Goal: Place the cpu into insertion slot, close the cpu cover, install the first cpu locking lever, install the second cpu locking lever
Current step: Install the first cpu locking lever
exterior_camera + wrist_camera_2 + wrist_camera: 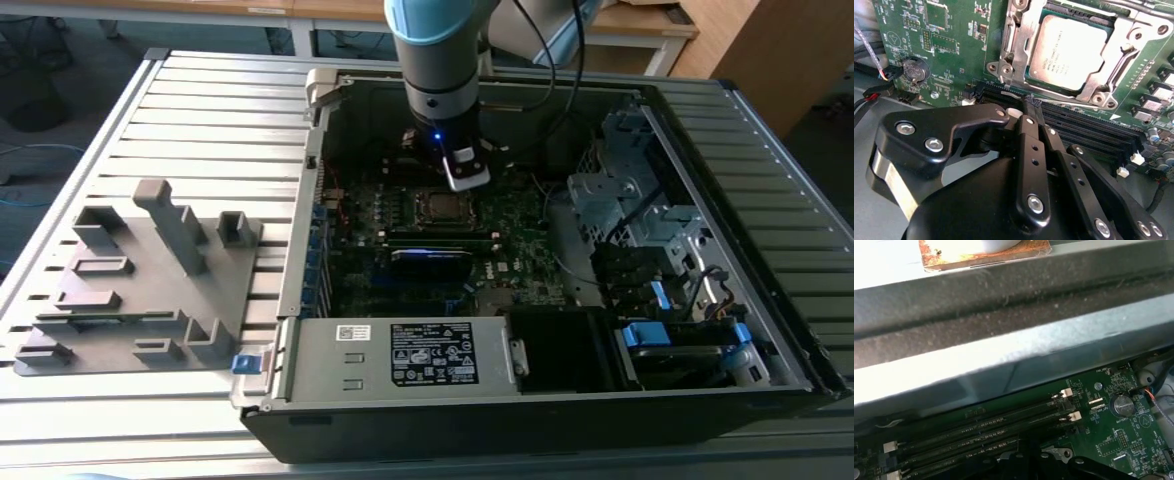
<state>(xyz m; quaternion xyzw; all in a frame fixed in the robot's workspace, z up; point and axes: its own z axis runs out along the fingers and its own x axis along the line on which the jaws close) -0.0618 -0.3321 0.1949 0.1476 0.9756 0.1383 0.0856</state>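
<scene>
Your largest landmark is the slatted metal table [200, 110], which carries the open computer case [400, 420]. The arm [438, 60] reaches down into that case. A grey fixture tray [134, 290] lies on the table well away from the fingers, toward the exterior view's left.

Inside the case, the green circuit board [954, 30] lies under the gripper [1032, 102]. In the second wrist view you can see the black fingers [1029, 150] drawn together at their tips, with nothing visible between them. The long black memory slots [1089, 130] run across directly beneath the fingertips.

Just beyond those slots, a short way past the fingertips, is the insertion slot [438, 206]. The cpu cover [1021, 40] lies flat over it, its silver frame surrounding the chip. The cpu [1069, 50] already sits in the slot, its dull metal top showing through the cover's square cut-out and apart from the fingers.

A thin silver rod [1069, 101] follows the cover edge nearest the fingertips; you cannot tell whether it is latched. A coin battery [914, 69] sits on the board off to one side of the fingers.
</scene>
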